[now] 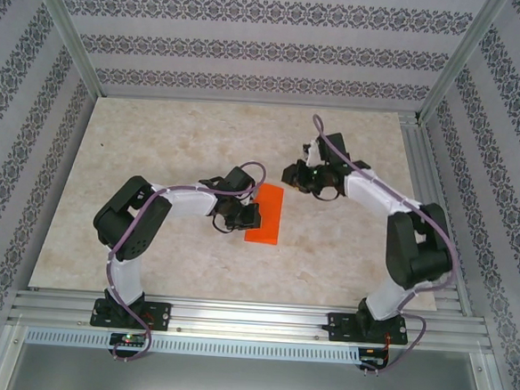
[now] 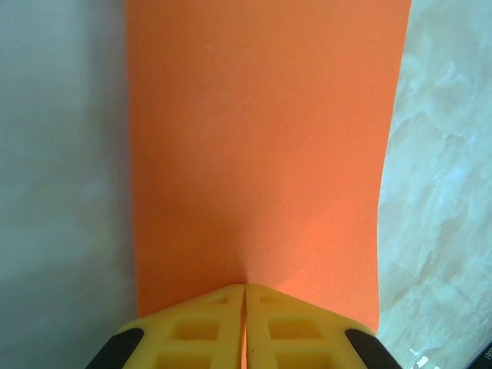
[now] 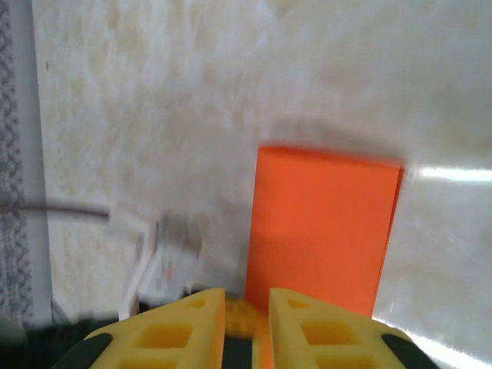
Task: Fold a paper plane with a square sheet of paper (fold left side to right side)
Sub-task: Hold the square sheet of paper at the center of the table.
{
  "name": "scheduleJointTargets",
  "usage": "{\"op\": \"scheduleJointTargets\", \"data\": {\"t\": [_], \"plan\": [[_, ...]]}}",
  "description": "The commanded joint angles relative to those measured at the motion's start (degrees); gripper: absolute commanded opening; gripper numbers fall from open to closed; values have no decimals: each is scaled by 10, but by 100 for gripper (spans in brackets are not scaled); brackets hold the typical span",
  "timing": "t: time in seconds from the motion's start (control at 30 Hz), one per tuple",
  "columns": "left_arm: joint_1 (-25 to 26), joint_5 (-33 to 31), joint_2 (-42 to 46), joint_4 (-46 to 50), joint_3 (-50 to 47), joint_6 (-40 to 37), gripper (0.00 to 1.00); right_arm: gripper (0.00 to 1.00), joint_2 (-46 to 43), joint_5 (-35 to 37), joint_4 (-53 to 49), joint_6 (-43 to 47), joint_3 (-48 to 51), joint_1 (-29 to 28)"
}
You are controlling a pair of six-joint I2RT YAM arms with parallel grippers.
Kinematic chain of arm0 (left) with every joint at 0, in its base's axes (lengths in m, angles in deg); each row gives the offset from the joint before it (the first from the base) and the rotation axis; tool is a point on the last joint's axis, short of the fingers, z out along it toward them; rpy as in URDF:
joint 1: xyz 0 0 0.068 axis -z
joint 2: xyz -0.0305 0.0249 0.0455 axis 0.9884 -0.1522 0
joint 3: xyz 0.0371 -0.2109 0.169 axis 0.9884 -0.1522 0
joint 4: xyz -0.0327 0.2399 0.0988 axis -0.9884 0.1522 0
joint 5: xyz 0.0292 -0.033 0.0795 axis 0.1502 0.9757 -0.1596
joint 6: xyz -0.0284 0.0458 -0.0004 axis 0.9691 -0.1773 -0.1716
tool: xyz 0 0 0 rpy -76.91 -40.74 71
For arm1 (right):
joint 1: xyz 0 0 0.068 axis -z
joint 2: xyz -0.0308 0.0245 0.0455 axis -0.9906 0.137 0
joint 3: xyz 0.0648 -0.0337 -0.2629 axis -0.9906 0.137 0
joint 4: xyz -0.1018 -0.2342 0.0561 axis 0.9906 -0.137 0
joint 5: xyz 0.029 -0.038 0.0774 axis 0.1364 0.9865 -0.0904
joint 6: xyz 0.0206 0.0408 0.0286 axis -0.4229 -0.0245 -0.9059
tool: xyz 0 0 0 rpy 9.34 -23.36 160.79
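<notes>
Left gripper (image 2: 244, 290): jaws closed together, tips bearing down on the orange paper sheet (image 1: 267, 215) at its left edge, probably to pin it and set the crease. Right gripper (image 3: 246, 296): jaws a narrow gap apart, empty, hanging near the sheet's far right corner, likely clear for the next fold. Sheet: folded rectangle lying mid-way across the marbled table (image 1: 156, 152). Markings: none legible.
</notes>
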Motion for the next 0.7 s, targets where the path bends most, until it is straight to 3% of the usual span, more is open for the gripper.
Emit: {"op": "scheduleJointTargets", "data": {"t": [0.0,0.1,0.27,0.67], "plan": [[-3,-30,-24,12,-22,12,11,19,-15,-26,45,-36,84,-52],[-2,-31,-20,8,-25,21,12,17,-21,-15,90,-80,135,-94],[-2,-36,-20,8,-27,32,11,15,-13,12,128,-109,178,-115],[-2,-37,-11,39,7,21,12,14,36,79,52,-68,171,-122]]}}
